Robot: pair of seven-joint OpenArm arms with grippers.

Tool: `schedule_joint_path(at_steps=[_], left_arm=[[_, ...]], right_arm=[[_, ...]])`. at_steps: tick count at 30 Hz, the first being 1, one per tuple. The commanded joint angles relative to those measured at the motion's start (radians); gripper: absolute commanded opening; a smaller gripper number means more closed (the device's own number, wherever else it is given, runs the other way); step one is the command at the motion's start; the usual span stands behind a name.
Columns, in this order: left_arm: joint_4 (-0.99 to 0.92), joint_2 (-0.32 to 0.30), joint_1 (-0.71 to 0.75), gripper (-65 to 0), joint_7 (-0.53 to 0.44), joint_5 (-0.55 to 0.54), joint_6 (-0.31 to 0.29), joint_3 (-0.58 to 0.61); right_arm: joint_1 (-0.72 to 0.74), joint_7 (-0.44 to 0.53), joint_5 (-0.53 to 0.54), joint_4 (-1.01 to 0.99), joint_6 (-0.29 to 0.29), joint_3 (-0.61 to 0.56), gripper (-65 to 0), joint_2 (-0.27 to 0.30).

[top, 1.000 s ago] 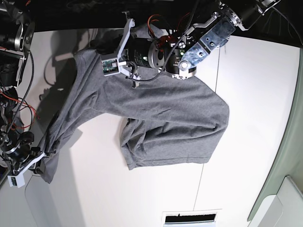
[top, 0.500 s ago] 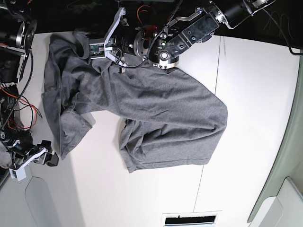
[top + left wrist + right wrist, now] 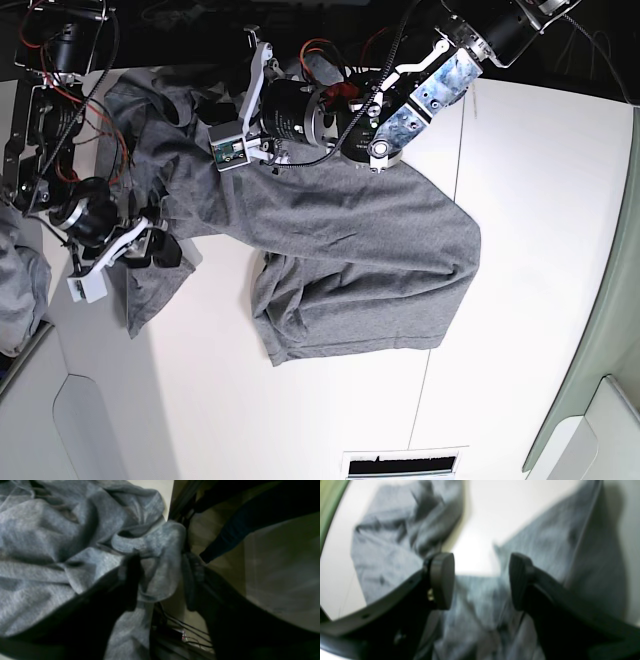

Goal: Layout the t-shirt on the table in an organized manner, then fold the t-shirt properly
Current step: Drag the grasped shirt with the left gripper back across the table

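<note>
Grey t-shirt (image 3: 350, 260) crumpled across white table (image 3: 520, 200), frame centre to upper left. Right gripper (image 3: 481, 580) jaws apart, empty above fabric. Left gripper (image 3: 162, 580) jaws apart, fold between, unclamped.

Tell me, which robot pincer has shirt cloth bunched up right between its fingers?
The left pincer: a fold of the t-shirt sits between its open fingers. The right pincer just hovers above the cloth.

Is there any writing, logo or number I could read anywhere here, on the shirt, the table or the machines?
None can be read.
The t-shirt: plain grey, no print or label showing.
The table: bare white, no markings.
The left gripper and right gripper: dark, blurred, no lettering legible.
The small green board on the left arm: any print too small to read.
</note>
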Motion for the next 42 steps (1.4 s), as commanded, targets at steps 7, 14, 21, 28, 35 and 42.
schedule_joint_path(at_steps=[7,14,21,28,35,42], left_arm=[[0.133,-0.029,-0.009,-33.3,0.097,-0.223,-0.009,-0.058],[0.19,-0.083,-0.014,-33.4,0.037,-0.161,-0.009,-0.37],[-0.076,-0.083,-0.157,-58.8,-0.17,0.086,0.002,-0.568],[-0.584,-0.042,-0.347,-64.2,-0.349,0.257,0.115,-0.567],[-0.999,-0.008,-0.481,-64.1,-0.379,0.336,0.26,-0.568],[-1.007,-0.14,-0.484,-64.1,-0.225,0.229,0.242,-0.568]], right_arm=[[-0.117,0.035,0.034,0.081,0.002,0.02,-33.4,-0.003],[-0.187,0.046,0.006,0.162,0.004,0.087,-65.0,-0.014],[-0.195,0.046,-0.027,0.121,0.007,0.082,-65.0,-0.014],[-0.2,0.045,-0.05,0.117,0.007,0.076,-65.0,-0.018],[-0.254,0.07,-0.15,0.089,0.021,0.06,-65.0,-0.022],[-0.274,0.154,-0.172,-0.027,0.02,0.06,-65.0,0.055]])
